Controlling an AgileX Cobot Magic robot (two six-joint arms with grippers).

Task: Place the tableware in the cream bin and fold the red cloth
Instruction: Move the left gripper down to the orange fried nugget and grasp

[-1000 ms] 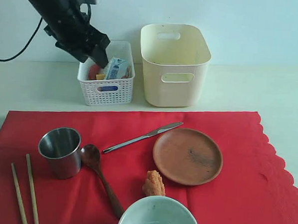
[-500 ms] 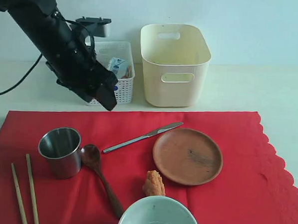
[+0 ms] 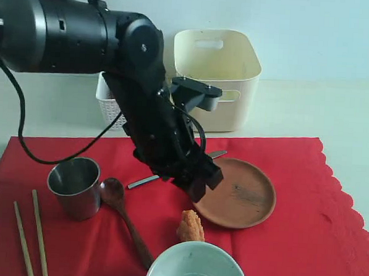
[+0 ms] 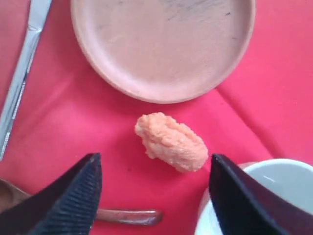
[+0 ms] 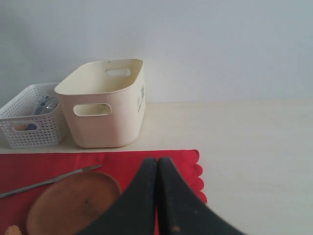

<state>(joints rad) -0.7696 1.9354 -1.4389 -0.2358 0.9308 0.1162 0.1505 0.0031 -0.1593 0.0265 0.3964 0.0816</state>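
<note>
Now L claw [image 4: 155,157], part open, went from white basket [image 5: 29,125] to over orange food [image 4: 171,142].

nothing here can be read for certain. the cream bin [image 5: 105,128] has a small dark print [image 5: 141,93] running down one end wall, showing in the right wrist view, but it is too small and blurred to tell letters from numbers.
</note>
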